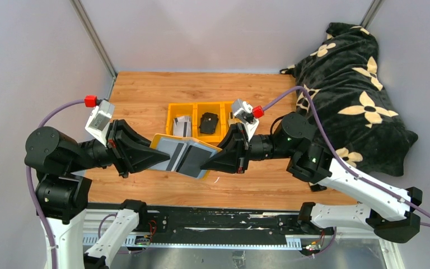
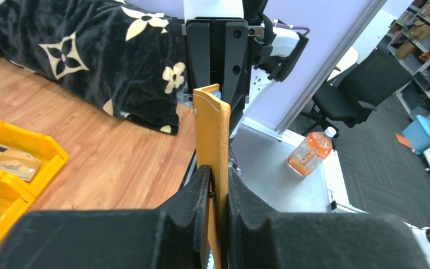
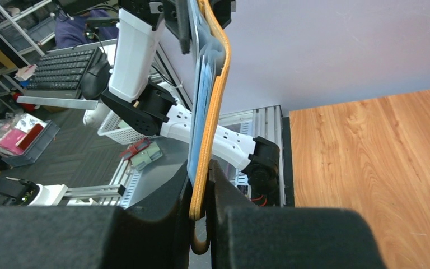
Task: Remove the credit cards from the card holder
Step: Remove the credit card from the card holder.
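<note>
The card holder point(image 1: 186, 156) is a mustard-yellow wallet, held spread open above the table between both grippers, grey-blue lining facing up. My left gripper point(image 1: 165, 159) is shut on its left flap, and my right gripper point(image 1: 208, 162) is shut on its right flap. In the left wrist view the wallet point(image 2: 211, 126) stands edge-on between my fingers point(image 2: 219, 188). In the right wrist view it point(image 3: 214, 106) also runs edge-on from my gripper point(image 3: 202, 190). A pale credit card point(image 1: 182, 125) lies in the left yellow bin compartment, and a tan one shows in the right compartment in the left wrist view point(image 2: 8, 160). I cannot tell whether cards sit inside the wallet.
The yellow bins point(image 1: 197, 105) stand just behind the wallet; a black folded item point(image 1: 208, 122) lies in the middle compartment. A black flowered blanket point(image 1: 350, 95) fills the right rear of the table. An orange bottle point(image 2: 311, 152) stands off the table.
</note>
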`<act>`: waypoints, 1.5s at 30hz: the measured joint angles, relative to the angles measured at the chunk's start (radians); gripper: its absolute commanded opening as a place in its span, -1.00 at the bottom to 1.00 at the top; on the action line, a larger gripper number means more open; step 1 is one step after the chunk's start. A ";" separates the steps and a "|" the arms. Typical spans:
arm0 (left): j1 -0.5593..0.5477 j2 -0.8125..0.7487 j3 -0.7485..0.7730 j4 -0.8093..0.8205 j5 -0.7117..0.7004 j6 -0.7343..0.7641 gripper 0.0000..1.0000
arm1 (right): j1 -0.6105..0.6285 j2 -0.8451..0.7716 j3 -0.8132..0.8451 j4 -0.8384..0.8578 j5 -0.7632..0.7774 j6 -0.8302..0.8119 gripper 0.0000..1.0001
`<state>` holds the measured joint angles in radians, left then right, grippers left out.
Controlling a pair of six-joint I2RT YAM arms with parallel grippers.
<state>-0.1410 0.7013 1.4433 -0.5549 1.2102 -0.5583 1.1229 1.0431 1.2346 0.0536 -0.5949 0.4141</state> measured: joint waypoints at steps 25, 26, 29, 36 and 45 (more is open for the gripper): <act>0.000 0.039 -0.133 0.136 -0.018 -0.176 -1.00 | -0.148 0.001 -0.075 0.090 -0.093 0.124 0.00; 0.000 0.039 -0.133 0.134 -0.024 -0.174 -1.00 | -0.171 0.001 -0.075 0.079 -0.071 0.124 0.11; 0.000 0.038 -0.126 0.094 -0.055 -0.122 -1.00 | -0.231 -0.008 -0.077 0.019 0.012 0.116 0.19; 0.000 0.039 -0.120 -0.050 -0.192 0.027 -1.00 | -0.271 -0.127 -0.075 -0.101 0.198 0.087 0.19; 0.000 0.031 -0.134 -0.081 -0.351 0.050 -1.00 | -0.232 -0.029 -0.064 0.131 0.039 0.262 0.32</act>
<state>-0.1410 0.7326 1.3090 -0.6361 0.8593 -0.5083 0.8906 1.0145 1.1706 0.1844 -0.5564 0.6765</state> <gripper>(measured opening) 0.110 0.655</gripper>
